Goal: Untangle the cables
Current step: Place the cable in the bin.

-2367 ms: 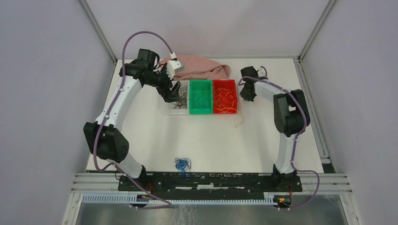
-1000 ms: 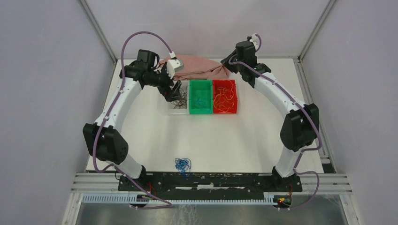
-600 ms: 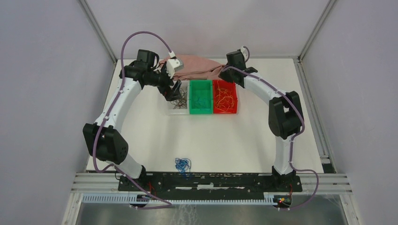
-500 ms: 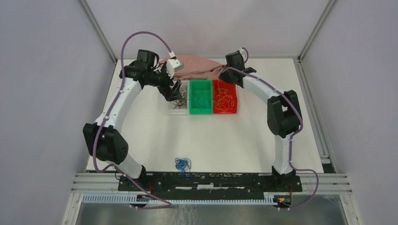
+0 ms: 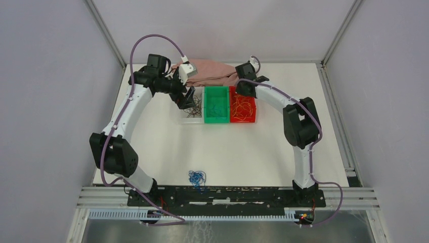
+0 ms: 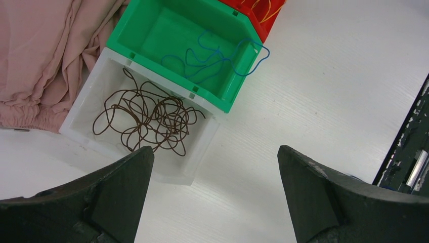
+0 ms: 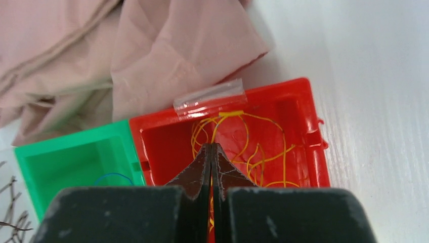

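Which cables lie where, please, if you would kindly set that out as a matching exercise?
Cables:
1. brown cables
2. yellow cables
3. blue cable
4. blue bundle

Places:
A. red bin
B. bare table, near edge
C. white bin
D. green bin

Pairs: 1-C, 2-A, 3-D, 4-B

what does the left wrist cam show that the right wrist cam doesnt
Only left wrist: the open left gripper and a blue wire looping over the rim of the green bin. Only right wrist: the closed right gripper, and clear tape on the rim of the red bin. Both: the three bins, the pink cloth, and brown wires, barely in the right view.
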{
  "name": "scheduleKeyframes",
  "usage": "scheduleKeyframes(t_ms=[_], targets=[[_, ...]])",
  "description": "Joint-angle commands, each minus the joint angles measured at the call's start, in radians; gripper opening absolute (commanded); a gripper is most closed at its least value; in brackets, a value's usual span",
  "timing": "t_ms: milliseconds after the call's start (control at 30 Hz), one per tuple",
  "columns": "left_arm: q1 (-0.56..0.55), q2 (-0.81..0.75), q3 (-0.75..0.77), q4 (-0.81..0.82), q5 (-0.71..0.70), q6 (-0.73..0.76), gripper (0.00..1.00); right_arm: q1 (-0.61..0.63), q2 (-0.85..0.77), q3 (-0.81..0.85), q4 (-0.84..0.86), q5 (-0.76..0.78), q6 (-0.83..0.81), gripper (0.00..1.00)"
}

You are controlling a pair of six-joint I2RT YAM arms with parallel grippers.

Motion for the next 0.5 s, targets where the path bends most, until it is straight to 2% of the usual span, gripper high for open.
scheduleKeyframes(t_ms=[0, 367, 467], targets=[[0.007, -0.027, -0.007, 0.034, 0.028, -0.029, 0.99, 0.027, 0.018, -0.013, -0.008, 0.063, -0.047, 0.00], [0.014, -0.030, -0.006, 0.029, 0.023, -0.018, 0.99, 0.041, 0.128, 0.064, -0.050, 0.070, -0.089, 0.00], [0.015, -0.026, -0.007, 0.022, 0.020, -0.009, 0.99, 0.041, 0.095, 0.074, -0.053, 0.073, -0.122, 0.10]])
